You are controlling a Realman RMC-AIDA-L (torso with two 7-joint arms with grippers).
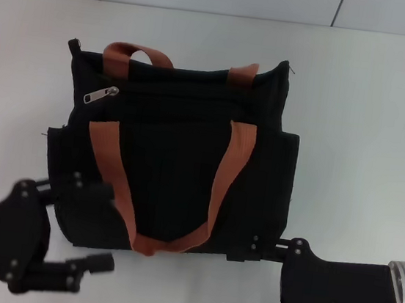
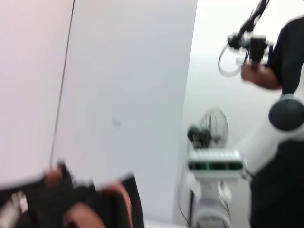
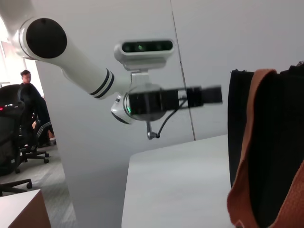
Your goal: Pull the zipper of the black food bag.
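The black food bag [image 1: 175,163] lies flat in the middle of the white table, its orange-brown straps [image 1: 232,166] across its face. The silver zipper [image 1: 100,95] sits at the bag's upper left, its pull tab slanting. My left gripper [image 1: 93,225] is open and empty by the bag's near left corner. My right gripper [image 1: 252,279] is open and empty by the near right corner. The right wrist view shows the bag's edge [image 3: 270,137] and a strap. The left wrist view shows the bag [image 2: 90,204] blurred.
The white table [image 1: 368,127] runs wide around the bag, with a pale wall behind it. The right wrist view shows my left arm's gripper [image 3: 199,96] farther off, a table edge [image 3: 128,190], and a seated person and office chairs beyond.
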